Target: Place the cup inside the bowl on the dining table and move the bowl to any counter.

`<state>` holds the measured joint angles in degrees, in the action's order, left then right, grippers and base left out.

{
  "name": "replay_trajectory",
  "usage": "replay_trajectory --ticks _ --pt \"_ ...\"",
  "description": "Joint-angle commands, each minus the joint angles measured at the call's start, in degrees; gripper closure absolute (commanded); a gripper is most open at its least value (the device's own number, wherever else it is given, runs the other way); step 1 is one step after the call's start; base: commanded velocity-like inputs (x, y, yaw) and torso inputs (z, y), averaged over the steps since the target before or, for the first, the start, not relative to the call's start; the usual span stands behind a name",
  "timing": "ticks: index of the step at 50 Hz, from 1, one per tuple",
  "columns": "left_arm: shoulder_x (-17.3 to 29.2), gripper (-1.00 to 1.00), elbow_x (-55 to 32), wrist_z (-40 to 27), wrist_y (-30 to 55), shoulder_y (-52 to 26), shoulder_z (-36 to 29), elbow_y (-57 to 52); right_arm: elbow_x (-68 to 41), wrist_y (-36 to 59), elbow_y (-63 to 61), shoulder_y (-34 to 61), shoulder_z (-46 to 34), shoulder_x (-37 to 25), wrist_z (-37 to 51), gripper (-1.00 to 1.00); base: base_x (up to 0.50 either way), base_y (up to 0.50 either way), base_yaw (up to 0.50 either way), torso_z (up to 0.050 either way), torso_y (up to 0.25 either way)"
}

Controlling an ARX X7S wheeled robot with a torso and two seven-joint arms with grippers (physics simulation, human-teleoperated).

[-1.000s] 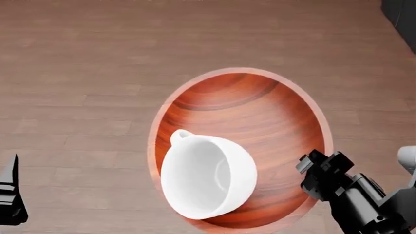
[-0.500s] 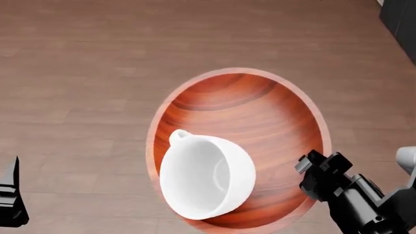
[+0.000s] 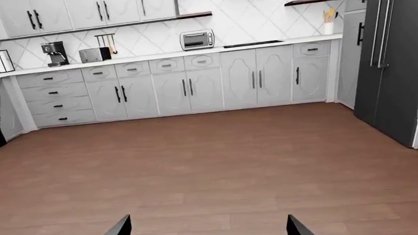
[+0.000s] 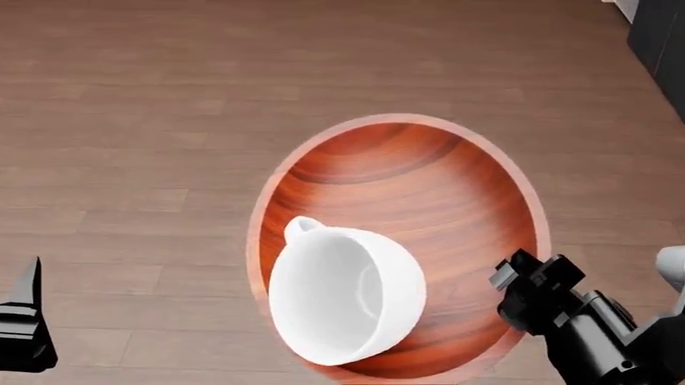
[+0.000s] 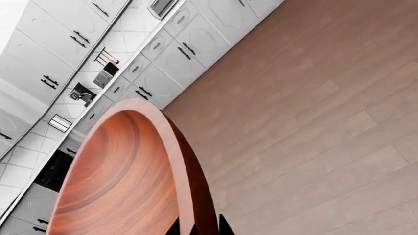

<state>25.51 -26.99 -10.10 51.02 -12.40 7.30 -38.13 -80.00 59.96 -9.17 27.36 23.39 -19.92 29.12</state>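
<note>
The reddish-brown wooden bowl (image 4: 418, 192) hangs over the plank floor, held up by my right gripper (image 4: 521, 293), which is shut on its near right rim. The white cup (image 4: 342, 293) lies tilted on its side inside the bowl, handle pointing to the far left. In the right wrist view the rim of the bowl (image 5: 124, 171) runs between the fingers of the right gripper (image 5: 196, 227). My left gripper (image 3: 207, 230) is open with only floor between its tips, and in the head view it shows as the left gripper (image 4: 22, 333) at the lower left. The dining table is out of view.
A counter (image 3: 261, 45) over grey cabinets with black handles runs along the far wall, carrying a toaster oven (image 3: 197, 39) and a coffee machine (image 3: 54, 53). A tall dark fridge (image 3: 385, 68) stands at its end. Brown plank floor (image 3: 216, 161) lies between.
The floor planks have slid under the head view and the dark unit at top right has shifted. The bowl, cup and right gripper keep the same relation to each other.
</note>
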Motion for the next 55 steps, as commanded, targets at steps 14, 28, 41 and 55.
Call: replay_trajectory --ticks 14,28,41,55 --pt "-0.41 -1.0 0.55 0.16 -2.52 0.96 -0.17 1.2 -1.73 -1.28 -0.89 0.54 0.33 -0.02 -0.91 1.0 0.5 0.0 0.0 0.0 0.001" --pt "-0.56 -1.0 1.53 0.63 -5.94 2.19 0.56 4.05 -0.19 -2.04 0.72 0.7 -0.76 -0.36 -2.36 1.0 0.5 0.0 0.0 0.0 0.002" --pt "-0.94 -1.0 3.02 0.27 -8.18 3.19 -0.46 5.43 0.31 -2.96 1.84 0.85 -1.41 0.26 -3.04 1.0 0.5 0.0 0.0 0.001 0.002" --pt "-0.96 -1.0 2.45 0.43 -8.86 3.89 -0.06 4.99 1.16 -3.99 1.14 -1.12 -1.69 0.42 -4.3 1.0 0.5 0.0 0.0 0.0 0.001"
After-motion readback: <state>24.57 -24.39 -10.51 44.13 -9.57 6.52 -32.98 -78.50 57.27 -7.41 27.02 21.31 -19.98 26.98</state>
